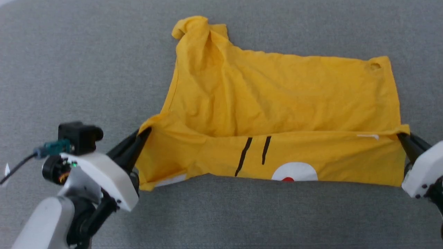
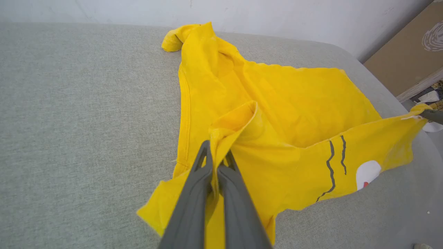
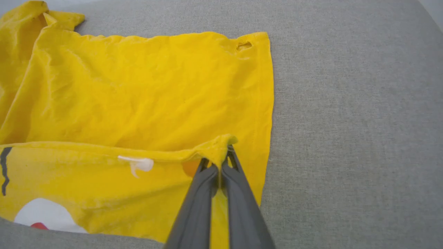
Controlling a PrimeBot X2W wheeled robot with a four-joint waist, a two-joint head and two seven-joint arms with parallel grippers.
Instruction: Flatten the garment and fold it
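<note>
1. The shirt [image 1: 277, 93] lies on the grey pad [image 1: 69, 69], its near edge lifted between the arms.
2. The left gripper [image 1: 146, 132] and right gripper [image 1: 401, 135] each clamp a near corner; move both level, with the span taut.
3. The far-left bunch [image 1: 193, 29] probably needs smoothing first.

White forearms [image 1: 104, 180], black cable [image 1: 17, 169], grey fingers [image 2: 188, 214]

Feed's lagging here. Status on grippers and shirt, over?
Left gripper shut on shirt, right gripper likewise. Near edge lifted taut between them; far corner bunched. Nothing blocking.
</note>
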